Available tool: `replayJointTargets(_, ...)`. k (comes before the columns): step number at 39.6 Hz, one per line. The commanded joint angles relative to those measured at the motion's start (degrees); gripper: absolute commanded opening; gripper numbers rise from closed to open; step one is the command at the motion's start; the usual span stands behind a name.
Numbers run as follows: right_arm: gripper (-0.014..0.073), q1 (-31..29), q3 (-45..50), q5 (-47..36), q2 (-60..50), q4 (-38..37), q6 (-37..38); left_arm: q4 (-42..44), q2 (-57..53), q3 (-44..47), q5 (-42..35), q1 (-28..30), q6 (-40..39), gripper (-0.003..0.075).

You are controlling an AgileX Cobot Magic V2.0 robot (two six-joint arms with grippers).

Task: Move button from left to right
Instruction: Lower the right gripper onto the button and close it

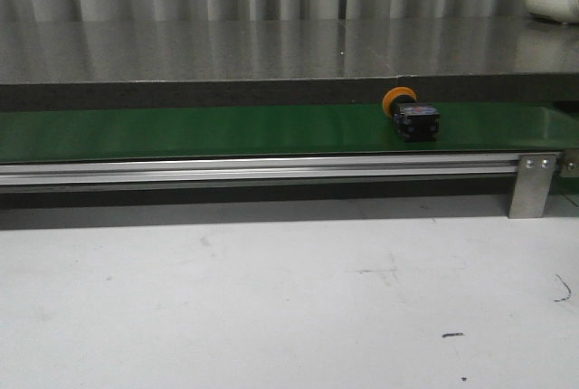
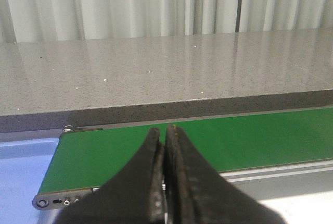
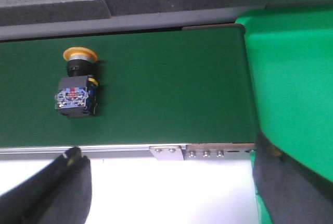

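The button (image 1: 413, 116), a black block with red marks and a yellow-orange disc head, lies on its side on the green conveyor belt (image 1: 226, 131), right of the middle. It also shows in the right wrist view (image 3: 77, 87), disc head toward the grey counter. My right gripper (image 3: 166, 153) is open and empty, above the belt's near rail, its fingers (image 3: 62, 182) well apart. My left gripper (image 2: 164, 135) is shut and empty, over the belt's left end (image 2: 104, 151). Neither gripper shows in the front view.
A grey stone counter (image 1: 271, 50) runs behind the belt. An aluminium rail (image 1: 271, 170) with a bracket (image 1: 531, 185) edges the belt in front. A bright green bin (image 3: 291, 88) stands past the belt's right end. A white table (image 1: 271, 298) lies in front.
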Motion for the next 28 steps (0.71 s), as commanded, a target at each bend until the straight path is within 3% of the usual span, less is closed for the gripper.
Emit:
replayJointTargets(1,0.0645,0.26,-5.95,-1.46,4.79,-0.29,-0.27,-0.83,0.51,-1.34,-4.78,-0.4,-0.53,-0.0021)
replayJointTargets(28,0.0645,5.84,-30.37,10.35,31.46,-0.23,-0.32,-0.83,0.51,-1.34,-4.78,-0.4,-0.53,-0.0021)
